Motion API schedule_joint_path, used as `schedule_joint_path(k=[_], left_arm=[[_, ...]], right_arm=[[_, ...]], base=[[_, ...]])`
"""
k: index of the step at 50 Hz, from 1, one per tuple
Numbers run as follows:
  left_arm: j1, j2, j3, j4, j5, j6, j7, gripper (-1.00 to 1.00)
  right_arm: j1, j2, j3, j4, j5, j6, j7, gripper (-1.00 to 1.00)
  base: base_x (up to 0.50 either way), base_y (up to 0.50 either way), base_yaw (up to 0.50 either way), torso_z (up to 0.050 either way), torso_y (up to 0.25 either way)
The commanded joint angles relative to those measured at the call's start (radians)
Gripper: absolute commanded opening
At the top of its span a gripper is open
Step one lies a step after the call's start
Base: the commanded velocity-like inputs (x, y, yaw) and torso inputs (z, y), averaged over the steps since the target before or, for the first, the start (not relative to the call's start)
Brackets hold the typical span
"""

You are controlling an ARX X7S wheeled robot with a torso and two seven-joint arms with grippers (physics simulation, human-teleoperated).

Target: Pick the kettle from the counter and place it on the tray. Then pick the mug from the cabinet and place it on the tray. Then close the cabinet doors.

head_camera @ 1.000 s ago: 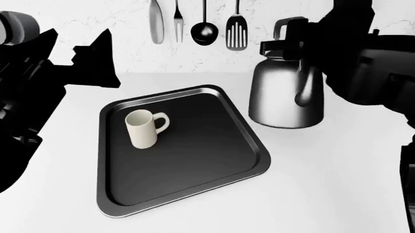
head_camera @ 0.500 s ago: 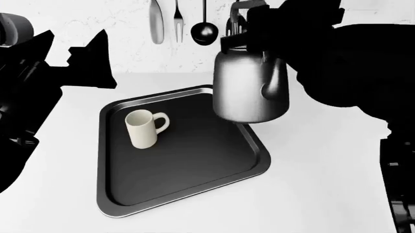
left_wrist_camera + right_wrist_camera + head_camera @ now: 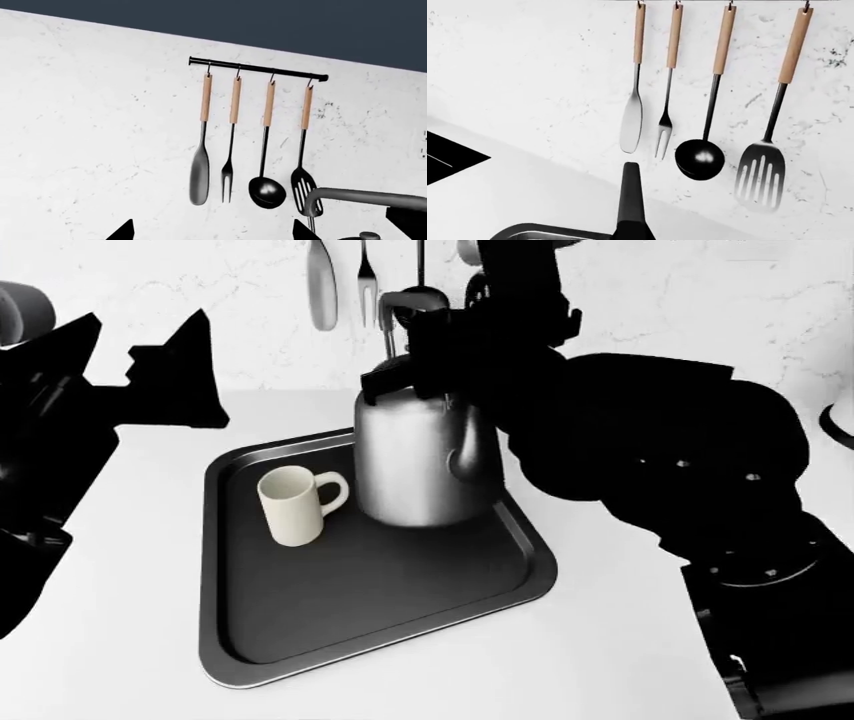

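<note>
While the right tool grips its handle, the kettle hangs beneath, beside the mug.

— What do you have on the wall behind the work area?

— You see a white marbled wall with a black rail fixed to it. Four utensils hang from the rail on hooks, each with a light wooden grip and a dark metal end.

— Which ones, in order?

— In your left wrist view: a flat spatula, a two-pronged fork, a round ladle and a slotted turner. They hang side by side, apart from each other.

— Anything else?

— Above the wall you get a dark blue-grey band.
</note>
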Motion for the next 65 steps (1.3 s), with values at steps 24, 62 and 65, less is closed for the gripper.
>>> schedule_joint_path(k=[24,62,65], left_arm=[[0.044,-0.003,-0.011,-0.014,0.016,0.029,0.020,1.00],[0.052,-0.007,-0.019,-0.019,0.008,0.039,0.014,1.00],[0.052,-0.008,-0.021,-0.019,0.006,0.039,0.012,1.00]], right_arm=[[-0.104,-0.011,0.009,-0.011,-0.180,-0.151,-0.055,-1.00],[-0.115,0.018,-0.012,-0.027,-0.154,-0.132,-0.076,1.00],[-0.111,0.021,-0.021,-0.032,-0.148,-0.118,-0.079,1.00]], base=[[0.00,0.00,0.00,0.002,0.004],[0.00,0.00,0.00,0.001,0.003],[0.00,0.00,0.00,0.003,0.003]])
